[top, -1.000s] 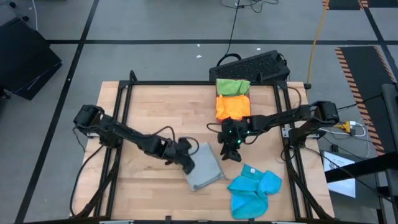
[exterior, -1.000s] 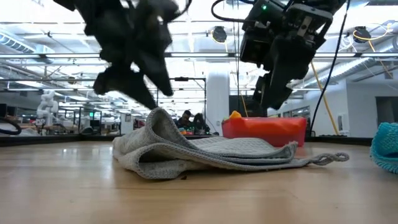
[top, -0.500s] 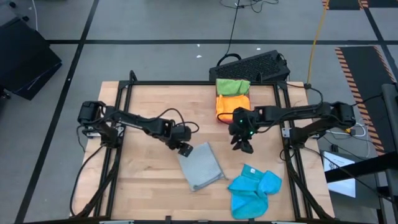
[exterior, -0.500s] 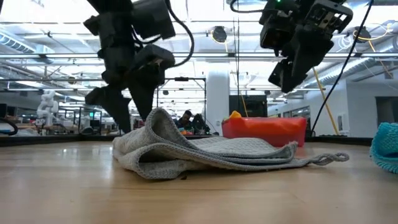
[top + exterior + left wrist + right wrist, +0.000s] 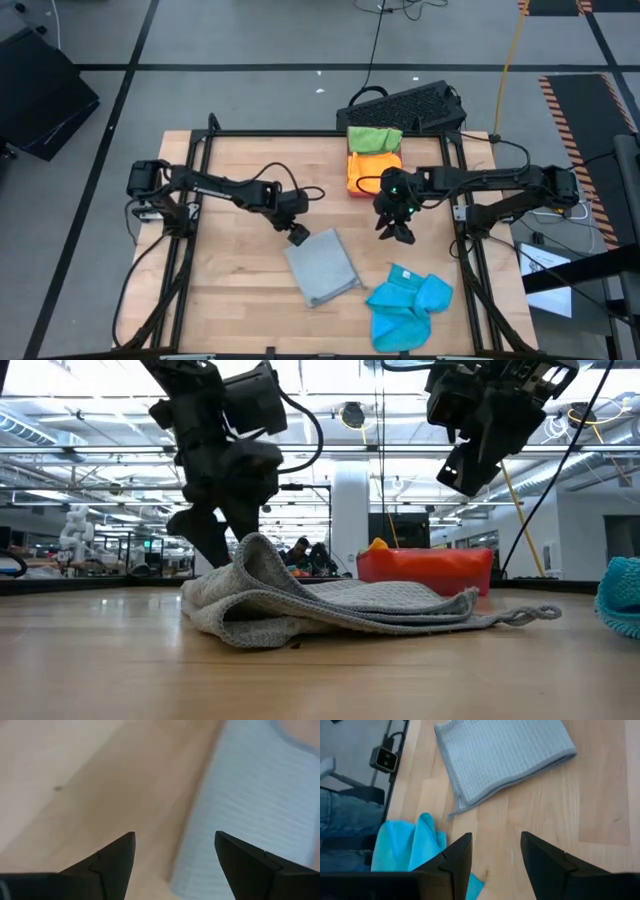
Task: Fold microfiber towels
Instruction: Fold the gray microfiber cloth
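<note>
Left gripper [image 5: 297,235]: hangs just over the table at the grey towel's far-left corner; fingers spread wide, nothing between them; the left wrist view shows bare wood and the towel's edge in the gap.
Grey towel [image 5: 322,266]: middle of the table, folded to a rectangle, lying askew; in the low view one end humps up in a loose roll while the rest lies flat. Judged light, limp, no stiffness; layers likely to slide on each other if dragged. Waffle-like weave in the right wrist view should give fingers purchase.
Grey towel, hold: best by a hemmed corner or along the stitched edge, pinching all layers together; a grip mid-panel would probably lift only the top layer and open the fold.
Orange towel [image 5: 372,168]: folded, in the tray at the table's far edge; green towel [image 5: 374,138] just beyond it.
Tray [image 5: 425,571]: red plastic, behind the grey towel in the low view.
Right gripper [image 5: 399,232]: raised above the wood between tray and blue towel, well clear of cloth; fingers partly apart, empty.
Blue towel [image 5: 408,306]: crumpled heap, near-right part of the table, unfolded. Judged soft and light; edges buried in the bunch, so an exposed corner must be found and shaken out first.
</note>
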